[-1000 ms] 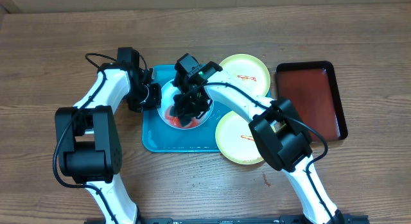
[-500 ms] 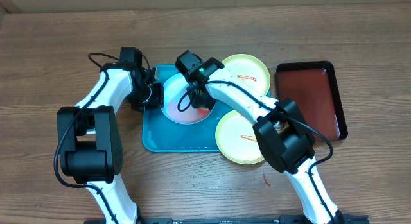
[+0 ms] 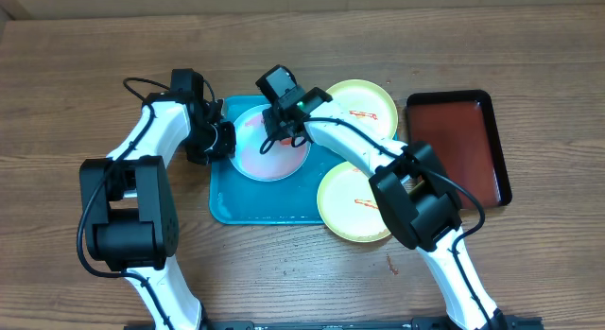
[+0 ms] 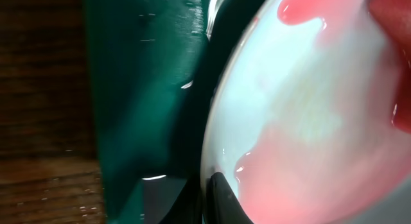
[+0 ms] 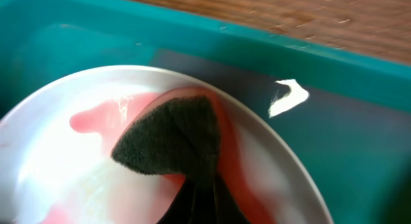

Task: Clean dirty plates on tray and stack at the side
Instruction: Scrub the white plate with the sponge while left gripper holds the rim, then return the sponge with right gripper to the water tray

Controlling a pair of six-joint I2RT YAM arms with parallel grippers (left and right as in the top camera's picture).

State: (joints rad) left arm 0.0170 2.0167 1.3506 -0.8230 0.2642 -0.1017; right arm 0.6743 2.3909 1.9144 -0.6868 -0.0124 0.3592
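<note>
Our right gripper point(image 3: 281, 131) is closed on a dark scouring pad point(image 5: 168, 139) and presses it onto the mint-white plate point(image 3: 257, 158). The plate sits in the turquoise tray point(image 3: 260, 207), smeared pink. Our left gripper point(image 3: 223, 139) pinches that plate's left rim. Two yellow-green plates point(image 3: 361, 108) lie on the right part of the tray, streaked red.
</note>
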